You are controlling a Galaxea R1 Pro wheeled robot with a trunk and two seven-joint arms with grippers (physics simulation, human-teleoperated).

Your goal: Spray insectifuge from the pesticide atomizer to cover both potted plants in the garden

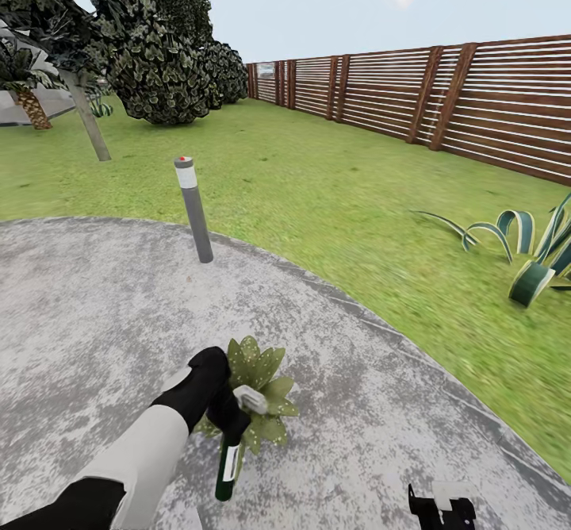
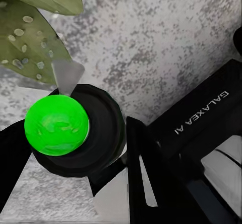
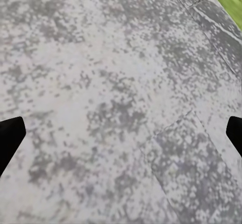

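One potted plant (image 1: 260,383), a low rosette of pale-speckled green leaves, sits on the round grey mottled paving (image 1: 95,316) close in front of me. My left gripper (image 1: 228,415) hangs just over its near side, shut on the pesticide atomizer (image 1: 230,460), whose white nozzle head (image 1: 251,400) rests above the leaves. In the left wrist view the atomizer's green round end (image 2: 56,125) sits in a black ring between the dark fingers (image 2: 143,156), with speckled leaves (image 2: 27,38) beyond. My right gripper (image 1: 440,506) is low at the right, open over bare paving (image 3: 121,93), fingertips (image 3: 10,138) wide apart.
A grey bollard lamp (image 1: 194,209) stands at the paving's far edge. Lawn (image 1: 357,189) stretches beyond to a brown slat fence (image 1: 444,94). A striped curling-leaf plant (image 1: 533,254) grows at the right, dark shrubs (image 1: 166,70) and a tree trunk (image 1: 89,117) at the back left.
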